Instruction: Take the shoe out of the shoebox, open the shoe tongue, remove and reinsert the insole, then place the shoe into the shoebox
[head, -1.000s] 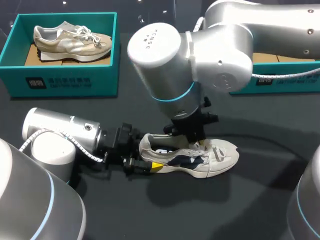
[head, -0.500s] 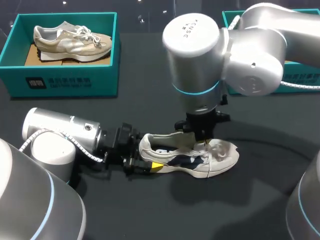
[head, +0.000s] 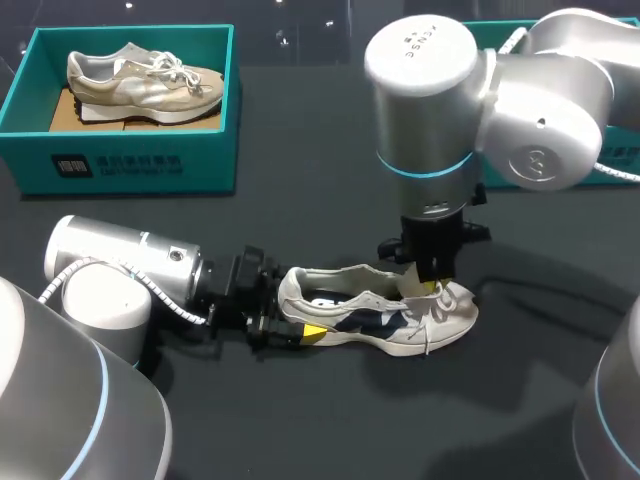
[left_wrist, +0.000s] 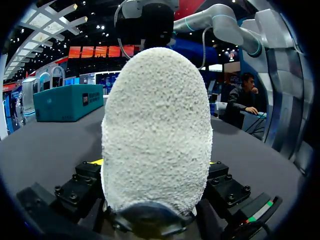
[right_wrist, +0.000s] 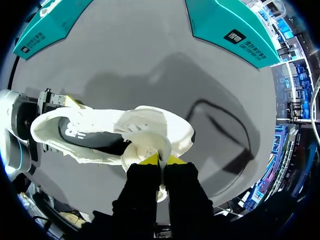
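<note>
**Dark tabletop, one soft shoe pinned at heel and tongue**

The dark tabletop (head: 300, 420) carries a teal shoebox (head: 130, 165) at its far left with a beige shoe (head: 140, 80) lying inside, and a second teal box (head: 615, 160) at the far right, mostly hidden behind my right arm (head: 540, 110); the task's shoe (head: 370, 318), white with navy side panels, lies out on the tabletop near the front middle, resting on its sole with the toe toward my right. The left claw (head: 270, 322) comes in level from the left and clamps the heel (left_wrist: 155, 130); in the left wrist view the nubbly white heel fills the space between its fingers, with a sliver of yellow against each side. The right claw (right_wrist: 160, 160) hangs straight down over the laces (head: 440, 300), its tips narrowed almost together on the tongue (right_wrist: 145, 147), which curls up pale just ahead of them.

The shoe looks light; its upper seems soft and yielding, the foam sole stiffer, and the heel probably the firmest part, so it suits an anchoring grip. The tongue is thin and floppy and would likely slip from a shallow pinch; a deeper bite near its top edge and a gentle pull toward the toe seem wise. The loose laces could snag. The insole is probably thin and bendy; its heel-end edge, where the opening is widest, looks the best place to grip.
</note>
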